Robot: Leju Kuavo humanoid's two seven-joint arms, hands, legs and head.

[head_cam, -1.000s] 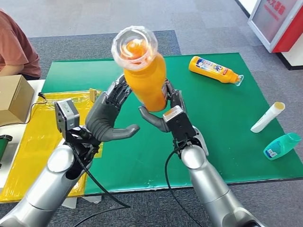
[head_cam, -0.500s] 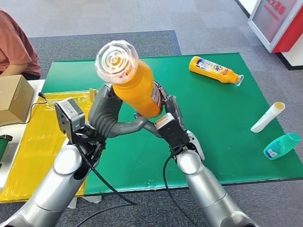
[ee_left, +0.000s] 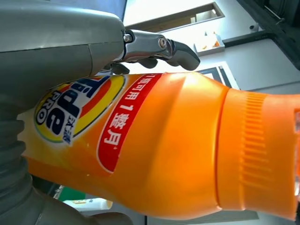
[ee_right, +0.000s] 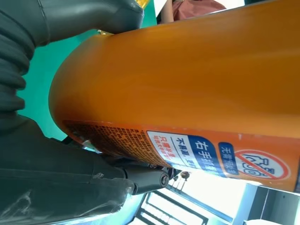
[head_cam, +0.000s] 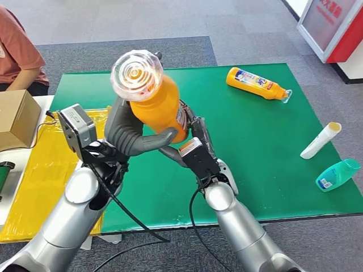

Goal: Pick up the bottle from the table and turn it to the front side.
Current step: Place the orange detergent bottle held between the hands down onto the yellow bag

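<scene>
Silver arms rise from 6 o'clock in our head view, and we see both hands clasped on 1 orange bottle (head_cam: 159, 107) held in the air above the green mat (head_cam: 257, 147). Our left hand (head_cam: 124, 131) wraps its 9 o'clock side, thumb under the base; our right hand (head_cam: 193, 136) grips its 3 o'clock side. Its clear cap (head_cam: 136, 72) tilts toward 11 o'clock. Farther off at 1 o'clock lies a yellow bottle (head_cam: 256, 83); at 3 o'clock lie a white tube (head_cam: 321, 140) and a teal bottle (head_cam: 338, 173).

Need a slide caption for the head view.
Both hands, left and right, hold the orange bottle above the green mat.
</scene>
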